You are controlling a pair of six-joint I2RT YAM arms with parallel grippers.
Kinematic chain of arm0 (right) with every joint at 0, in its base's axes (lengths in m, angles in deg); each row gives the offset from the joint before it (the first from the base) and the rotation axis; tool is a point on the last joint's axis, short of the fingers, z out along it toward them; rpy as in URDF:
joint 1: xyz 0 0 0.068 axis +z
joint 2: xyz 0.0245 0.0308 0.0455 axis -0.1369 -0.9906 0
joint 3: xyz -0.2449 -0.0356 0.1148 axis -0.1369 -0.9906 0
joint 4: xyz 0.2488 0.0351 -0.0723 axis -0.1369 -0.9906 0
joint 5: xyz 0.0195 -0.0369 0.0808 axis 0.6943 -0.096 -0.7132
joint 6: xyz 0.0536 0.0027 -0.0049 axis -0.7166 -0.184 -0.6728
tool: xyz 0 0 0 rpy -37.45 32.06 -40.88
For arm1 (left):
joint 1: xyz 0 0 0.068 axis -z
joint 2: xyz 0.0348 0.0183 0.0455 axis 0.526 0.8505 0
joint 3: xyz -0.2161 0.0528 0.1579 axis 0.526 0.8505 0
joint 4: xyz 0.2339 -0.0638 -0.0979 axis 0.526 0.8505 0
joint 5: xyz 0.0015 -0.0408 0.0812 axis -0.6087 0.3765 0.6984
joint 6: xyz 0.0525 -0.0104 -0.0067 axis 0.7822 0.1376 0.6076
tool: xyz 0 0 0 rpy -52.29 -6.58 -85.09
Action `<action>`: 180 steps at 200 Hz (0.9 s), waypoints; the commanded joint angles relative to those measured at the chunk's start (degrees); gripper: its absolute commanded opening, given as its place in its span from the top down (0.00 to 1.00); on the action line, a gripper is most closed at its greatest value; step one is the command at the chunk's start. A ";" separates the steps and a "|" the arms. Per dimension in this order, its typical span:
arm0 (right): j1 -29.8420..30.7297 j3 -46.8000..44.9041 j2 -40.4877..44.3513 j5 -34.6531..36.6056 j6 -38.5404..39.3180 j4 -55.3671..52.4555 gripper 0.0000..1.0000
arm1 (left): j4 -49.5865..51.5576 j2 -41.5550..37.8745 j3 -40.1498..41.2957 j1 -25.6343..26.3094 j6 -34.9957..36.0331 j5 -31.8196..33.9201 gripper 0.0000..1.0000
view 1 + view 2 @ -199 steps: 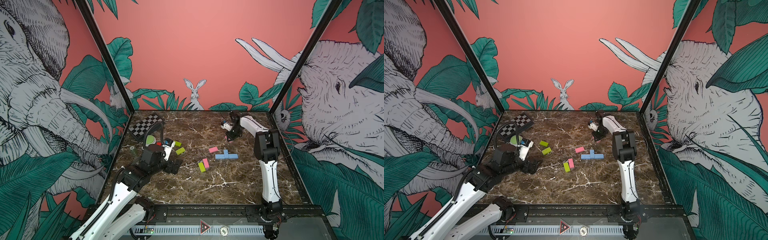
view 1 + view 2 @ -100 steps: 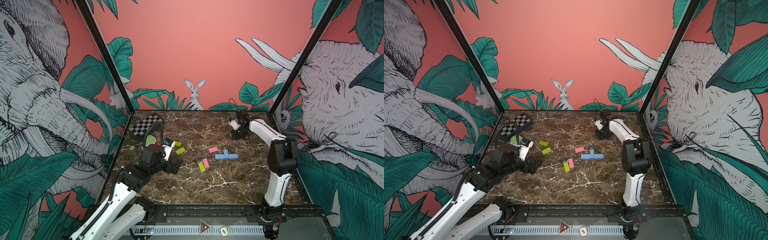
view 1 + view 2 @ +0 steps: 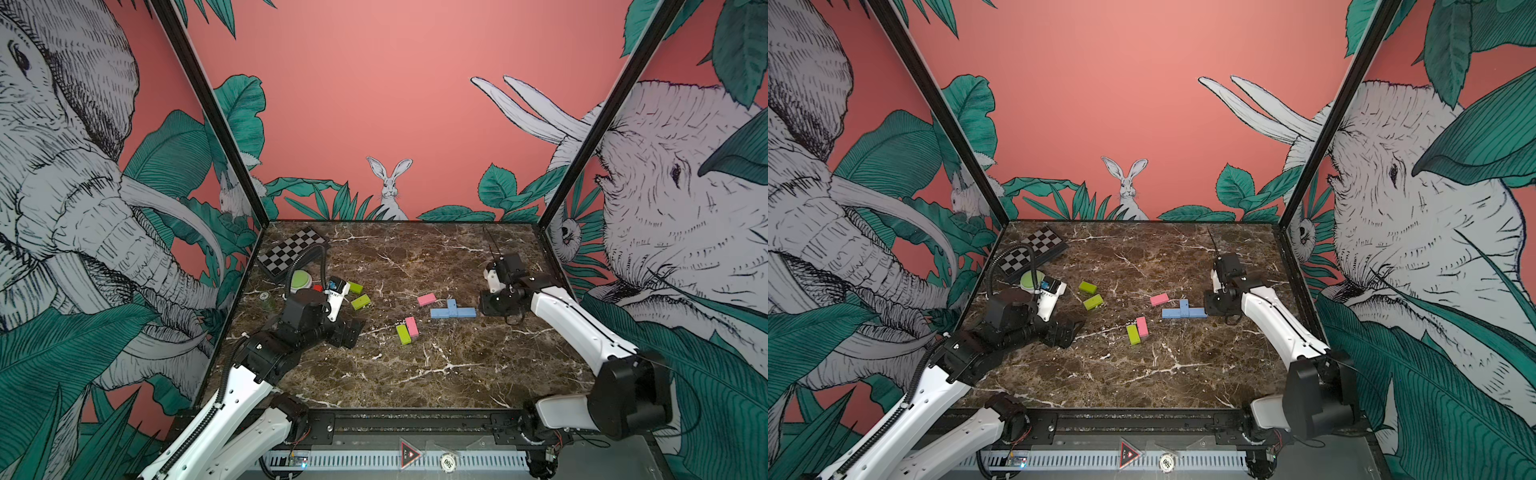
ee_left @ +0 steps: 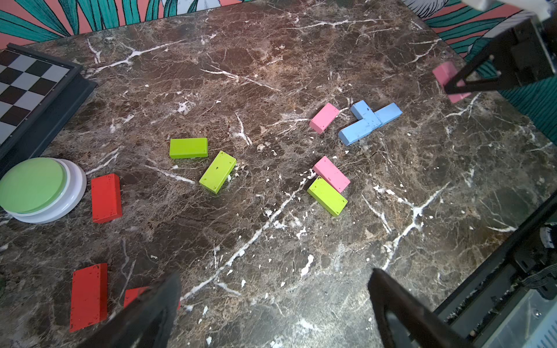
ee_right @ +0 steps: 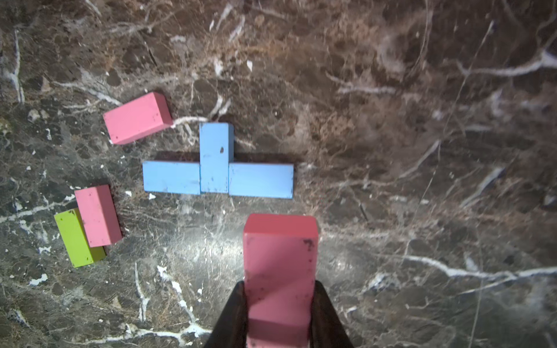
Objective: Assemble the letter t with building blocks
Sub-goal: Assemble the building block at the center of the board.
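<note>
Table [image 3: 415, 374]: dark brown marble-look slab, glossy, white-veined. Right tool [image 5: 278, 289]: black fingers clenched on the held pink block [image 5: 280, 256], a matt, flat rectangular brick with scuffed paint. Its long axis ran in line with the fingers, and its free end jutted past the tips toward the blue figure, close to it but apart. Light blue blocks [image 5: 215, 168]: three bricks of the same shape, flat on the table right of centre and touching. Two lay in one line across the table with the third set crosswise between them, its free end toward the back wall. Second pink block [image 5: 137, 117]: flat, askew, near that free end, apart. Third pink block [image 5: 98, 215]: long side against the first lime green block [image 5: 77, 238], offset lengthwise. Second lime green block [image 4: 188, 147] and third lime green block [image 4: 217, 171]: flat, at an angle to each other, corners close. First red block [image 4: 106, 197]: just beside the round green-topped white button [image 4: 33, 185]. Second red block [image 4: 89, 296]: near the left tool [image 4: 274, 277], with another red piece partly hidden by a finger. Left tool: released, jaws wide, empty. Chequered board [image 4: 27, 81]: far left corner.
</note>
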 commanded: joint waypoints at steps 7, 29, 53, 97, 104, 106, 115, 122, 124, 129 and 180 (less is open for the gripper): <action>3.62 -4.40 3.05 0.67 -7.46 1.61 0.87 | 0.83 -0.77 0.03 0.23 0.32 0.90 0.01; 7.61 -7.49 3.19 0.88 -10.85 4.76 0.87 | 0.80 -0.81 0.01 0.25 0.32 1.07 0.01; 11.71 -8.31 -0.05 1.77 -12.75 7.72 0.87 | 0.76 -0.64 0.01 0.25 0.32 1.13 0.01; 16.77 -6.38 -7.87 3.68 -13.89 10.92 0.87 | 0.89 -0.58 0.02 0.25 0.32 1.31 0.01; 17.08 -6.21 -8.67 3.75 -13.84 11.18 0.87 | 0.86 -0.63 0.07 0.25 0.30 1.31 0.01; 17.21 -6.17 -8.92 3.87 -13.79 11.14 0.87 | 0.84 -0.64 0.07 0.23 0.29 1.33 0.01; 17.32 -5.74 -9.89 4.43 -13.50 10.89 0.86 | 0.83 -0.47 0.02 0.25 0.32 1.33 0.01; 17.38 -5.60 -10.55 4.52 -13.27 10.92 0.86 | 0.96 -0.51 0.08 0.27 0.32 1.35 0.01; 17.42 -5.49 -10.73 4.48 -13.16 10.99 0.86 | 0.93 -0.48 0.07 0.26 0.32 1.32 0.01; 17.42 -5.37 -10.99 4.33 -13.06 11.10 0.86 | 0.84 -0.43 0.01 0.25 0.32 1.31 0.01; 17.46 -3.38 -13.96 6.78 -12.22 10.22 0.85 | 0.98 -0.43 0.01 0.25 0.32 1.33 0.01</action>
